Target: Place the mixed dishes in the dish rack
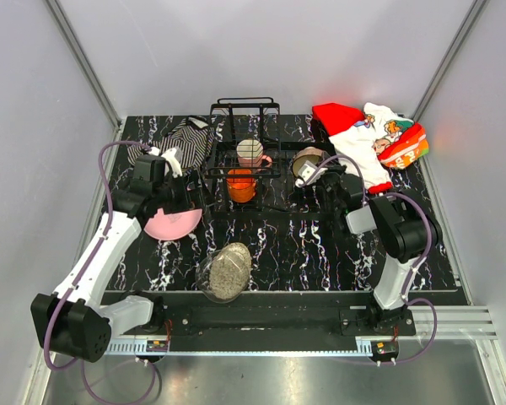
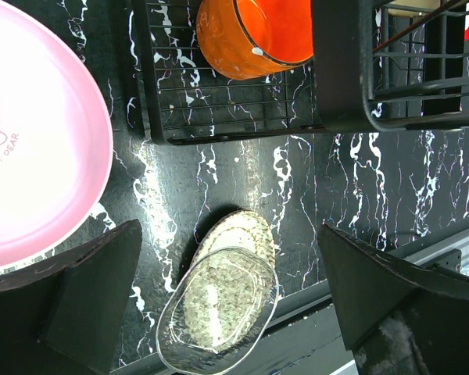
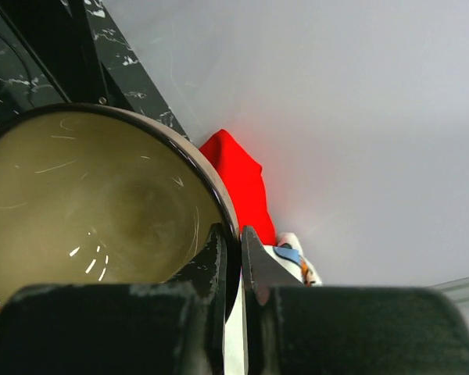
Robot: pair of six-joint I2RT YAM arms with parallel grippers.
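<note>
The black wire dish rack [image 1: 246,126] stands at the back middle. An orange cup [image 1: 241,185] and a cream-pink mug [image 1: 251,153] sit in it; the cup also shows in the left wrist view [image 2: 254,35]. My right gripper [image 1: 307,174] is shut on the rim of the brownish bowl [image 3: 86,203], held over the right part of the rack. My left gripper [image 2: 230,293] is open and empty, above the table left of the rack. The pink plate [image 2: 31,148] lies beside its left finger. The tan-gold patterned plate [image 1: 228,270] lies near the front edge. The floral cup is out of view.
A striped black-white cloth [image 1: 184,139] lies at the back left by the rack. A red-white printed cloth [image 1: 373,139] lies at the back right, behind the bowl. The table's front edge and metal rail [image 1: 278,316] run just beyond the tan-gold plate.
</note>
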